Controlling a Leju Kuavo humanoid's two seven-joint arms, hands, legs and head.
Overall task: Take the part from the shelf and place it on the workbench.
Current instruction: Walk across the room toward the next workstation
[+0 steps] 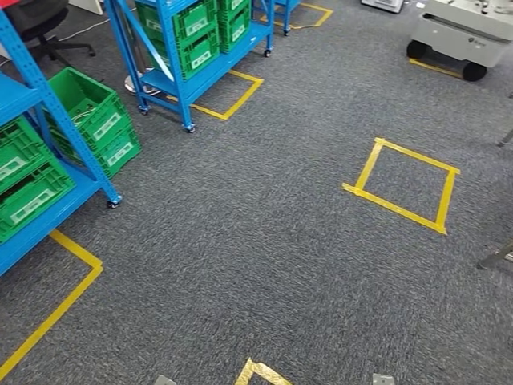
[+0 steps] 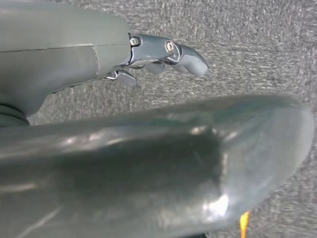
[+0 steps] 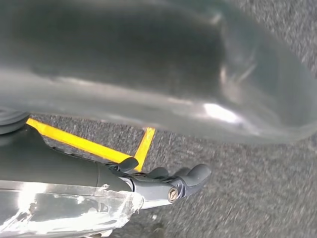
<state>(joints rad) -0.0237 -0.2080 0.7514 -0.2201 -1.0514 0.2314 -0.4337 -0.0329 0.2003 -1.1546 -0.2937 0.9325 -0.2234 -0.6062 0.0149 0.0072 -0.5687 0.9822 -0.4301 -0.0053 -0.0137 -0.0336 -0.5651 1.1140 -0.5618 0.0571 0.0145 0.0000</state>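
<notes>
Two blue shelves (image 1: 181, 76) hold green crates (image 1: 193, 36); each robot hand (image 2: 164, 52) (image 3: 168, 181) empty, fingers extended.

The left hand (image 2: 164, 54) hangs over grey carpet (image 2: 242, 44), fingers apart, apparently holding nothing.

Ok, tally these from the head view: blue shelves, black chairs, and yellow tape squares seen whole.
Blue shelves: 3
Black chair: 1
Yellow tape square seen whole: 1
Total: 5
</notes>
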